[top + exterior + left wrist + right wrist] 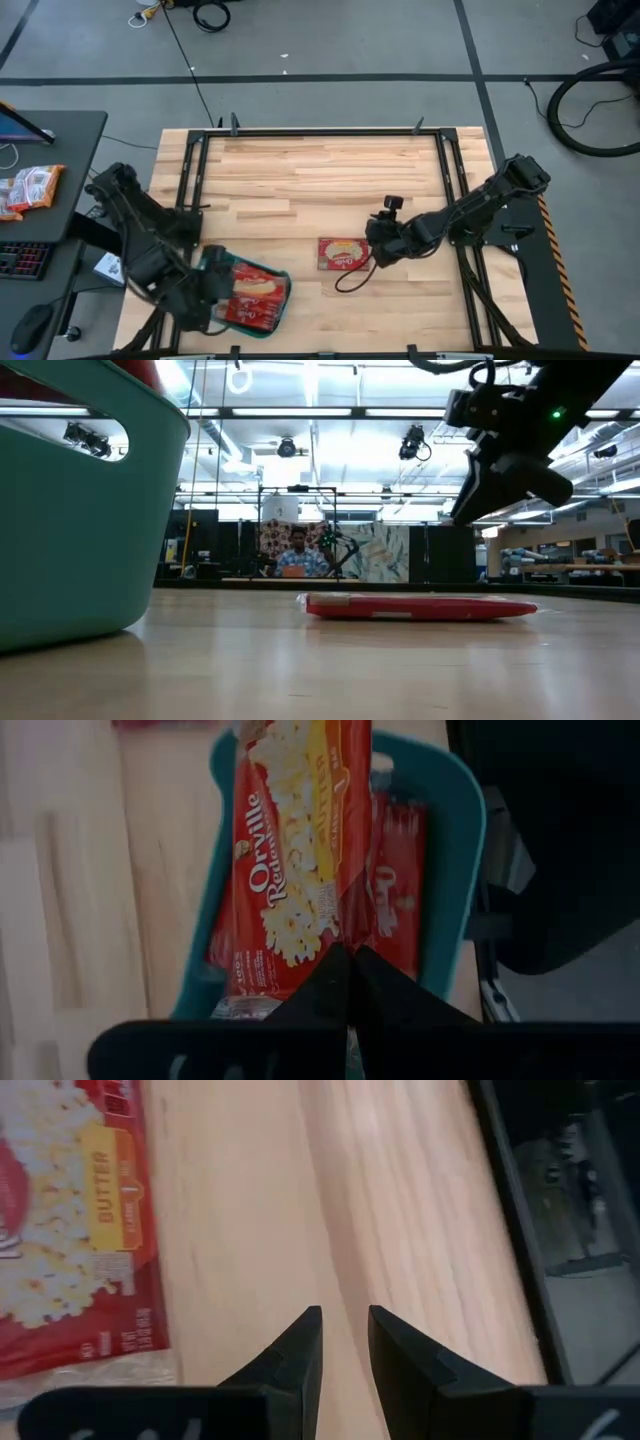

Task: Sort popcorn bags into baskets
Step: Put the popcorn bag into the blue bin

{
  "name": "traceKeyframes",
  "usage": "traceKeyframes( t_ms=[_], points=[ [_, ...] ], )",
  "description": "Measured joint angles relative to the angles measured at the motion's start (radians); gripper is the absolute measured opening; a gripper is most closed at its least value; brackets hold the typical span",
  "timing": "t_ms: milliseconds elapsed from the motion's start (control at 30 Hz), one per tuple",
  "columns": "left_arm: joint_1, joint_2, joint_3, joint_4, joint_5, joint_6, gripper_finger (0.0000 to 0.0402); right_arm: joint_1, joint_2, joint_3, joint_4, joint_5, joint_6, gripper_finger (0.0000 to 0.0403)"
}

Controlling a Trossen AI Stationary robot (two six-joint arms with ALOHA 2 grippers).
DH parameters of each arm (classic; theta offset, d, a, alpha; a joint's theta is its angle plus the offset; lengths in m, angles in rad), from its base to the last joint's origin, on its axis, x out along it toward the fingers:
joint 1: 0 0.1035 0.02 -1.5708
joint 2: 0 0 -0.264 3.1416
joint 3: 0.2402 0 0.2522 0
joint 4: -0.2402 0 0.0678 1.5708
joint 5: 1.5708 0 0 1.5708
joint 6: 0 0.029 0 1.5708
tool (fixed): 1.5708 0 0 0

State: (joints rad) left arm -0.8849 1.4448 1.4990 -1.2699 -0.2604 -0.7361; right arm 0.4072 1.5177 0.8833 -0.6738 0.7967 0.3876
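A teal basket [268,305] stands at the table's near left and fills the left of the low view [60,510]. It holds red popcorn bags [400,870]. My left gripper [213,283] is over the basket's left end, shut on one popcorn bag [290,850]. Another popcorn bag [342,253] lies flat on the table near the middle and also shows in the low view [420,607]. My right gripper [383,247] hovers just right of that bag. Its fingers [343,1325] are slightly apart and empty above bare wood. My left gripper pinches the popcorn bag at its near short end, close to one corner [335,938], between its two fingers. The bag stretches away from the fingers over the basket and over another bag inside it. I cannot tell whether it is lifted clear or resting.
A black cable loop [352,278] hangs from my right arm near the loose bag. A side desk at the left holds a paler orange-and-white packet [30,188] and a keyboard [22,260]. A person [295,557] sits far behind the table. The far half of the table [320,170] is bare wood.
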Motion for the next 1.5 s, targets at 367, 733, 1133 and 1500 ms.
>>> traceKeyframes(
  t_ms=[367, 733, 1133, 1500],
  points=[
    [-0.119, 0.0, 0.0, -0.036, -0.064, -0.066, 0.0009, -0.057, 0.0, 0.0, 0.091, -0.092, -0.11, 0.0089],
    [-0.118, 0.121, -0.001, -0.027, -0.05, -0.043, 0.0009, -0.058, 0.0, 0.0, 0.098, -0.097, -0.1, 0.0089],
    [-0.115, 0.199, -0.001, -0.003, 0.014, -0.333, 0.007, -0.076, 0.0, 0.0, 0.098, -0.118, -0.111, 0.0089],
    [-0.115, 0.14, -0.001, 0.059, -0.064, -0.385, 0.0132, -0.099, 0.0, 0.0, 0.107, -0.155, -0.129, 0.0089]
  ],
)
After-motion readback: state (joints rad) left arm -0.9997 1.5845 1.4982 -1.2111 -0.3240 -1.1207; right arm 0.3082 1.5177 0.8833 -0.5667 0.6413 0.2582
